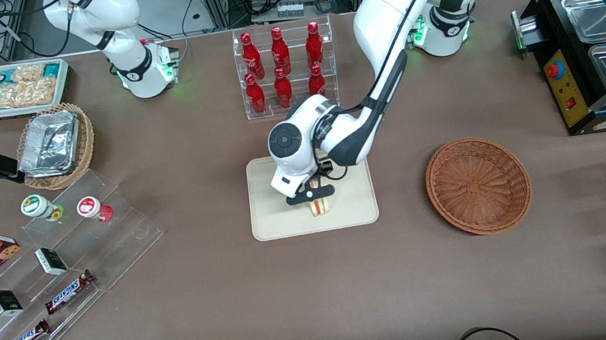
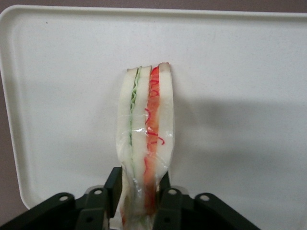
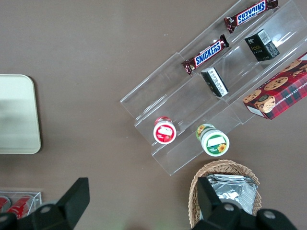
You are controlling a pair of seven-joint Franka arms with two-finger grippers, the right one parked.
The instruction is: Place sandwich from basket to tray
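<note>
The sandwich point(image 1: 319, 207) point(image 2: 146, 124), a plastic-wrapped wedge of white bread with red and green fillings, is held on edge over the cream tray point(image 1: 274, 218) point(image 2: 240, 72) point(image 3: 17, 115). My left gripper point(image 1: 314, 196) point(image 2: 139, 184) is shut on it, and the black fingers point(image 2: 112, 184) pinch its wrapped end. Its free end reaches down to the tray's surface; whether it touches I cannot tell. The reddish-brown wicker basket point(image 1: 478, 185) sits empty beside the tray, toward the working arm's end of the table.
A clear rack of red bottles point(image 1: 284, 70) stands farther from the front camera than the tray. Toward the parked arm's end are a stepped acrylic display point(image 1: 64, 257) with snacks, a tan basket of foil trays point(image 1: 55, 145) and a white snack bin point(image 1: 18, 87). A black appliance point(image 1: 590, 61) stands at the working arm's end.
</note>
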